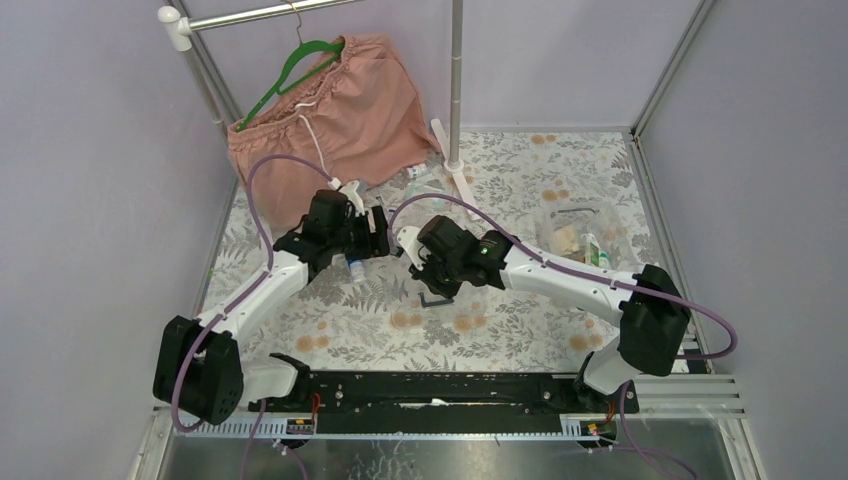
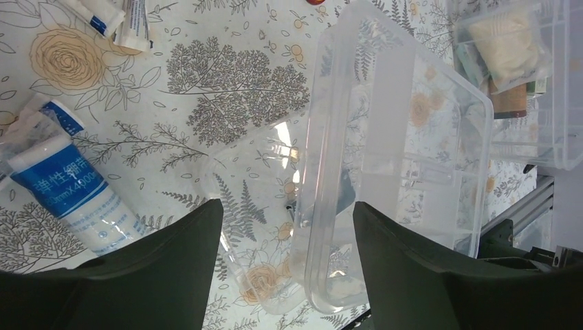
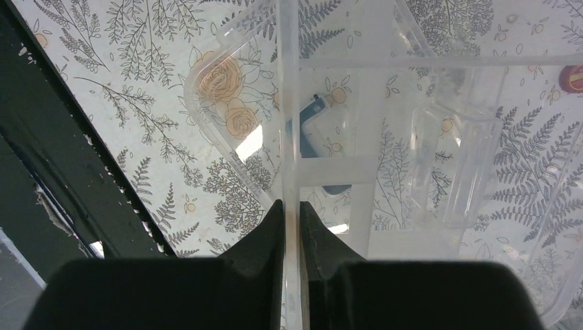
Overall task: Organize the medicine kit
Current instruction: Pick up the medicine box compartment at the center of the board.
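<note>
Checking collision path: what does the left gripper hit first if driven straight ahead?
Likely the clear lid, whose rim sits right between the open fingers of the left gripper; exact depth unclear through the plastic.

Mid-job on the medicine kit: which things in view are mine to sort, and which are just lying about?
Job:
- clear lid, pinched by the right gripper
- clear box
- bandage roll
- sachets

Lying about:
- pink shorts
- green hanger
- rack pole
</note>
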`<control>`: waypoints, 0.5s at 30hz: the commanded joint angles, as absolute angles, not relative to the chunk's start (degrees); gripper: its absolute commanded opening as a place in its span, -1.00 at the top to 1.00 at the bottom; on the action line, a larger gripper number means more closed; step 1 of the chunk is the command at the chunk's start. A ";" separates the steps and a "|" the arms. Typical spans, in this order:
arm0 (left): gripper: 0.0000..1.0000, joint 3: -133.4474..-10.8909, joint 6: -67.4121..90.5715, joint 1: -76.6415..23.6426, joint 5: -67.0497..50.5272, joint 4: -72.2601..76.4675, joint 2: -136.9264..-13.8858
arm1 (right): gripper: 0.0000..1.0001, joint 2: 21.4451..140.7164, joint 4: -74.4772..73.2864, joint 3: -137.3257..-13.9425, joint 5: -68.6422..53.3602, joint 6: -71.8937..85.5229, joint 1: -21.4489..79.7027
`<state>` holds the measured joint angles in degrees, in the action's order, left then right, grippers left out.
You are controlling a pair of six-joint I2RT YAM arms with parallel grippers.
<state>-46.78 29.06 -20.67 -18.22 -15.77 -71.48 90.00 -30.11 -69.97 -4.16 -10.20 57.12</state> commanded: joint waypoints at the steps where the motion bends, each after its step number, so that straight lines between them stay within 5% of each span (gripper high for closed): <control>1: -0.50 -46.46 29.51 -21.22 -20.52 -11.93 -72.86 | 0.91 87.23 -29.39 -70.29 -5.17 -11.83 57.98; 10: -0.50 -46.69 29.85 -21.44 -17.99 -11.43 -73.95 | 0.90 86.60 -29.92 -70.57 -7.40 -12.66 58.27; 15: -0.27 -47.69 29.48 -21.45 -17.07 -11.62 -74.85 | 0.90 86.82 -30.75 -70.66 -6.60 -12.99 58.40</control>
<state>-46.78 29.82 -21.23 -18.55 -14.41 -73.84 88.97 -30.57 -69.89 -5.74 -11.55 57.71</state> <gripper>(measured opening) 0.676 0.143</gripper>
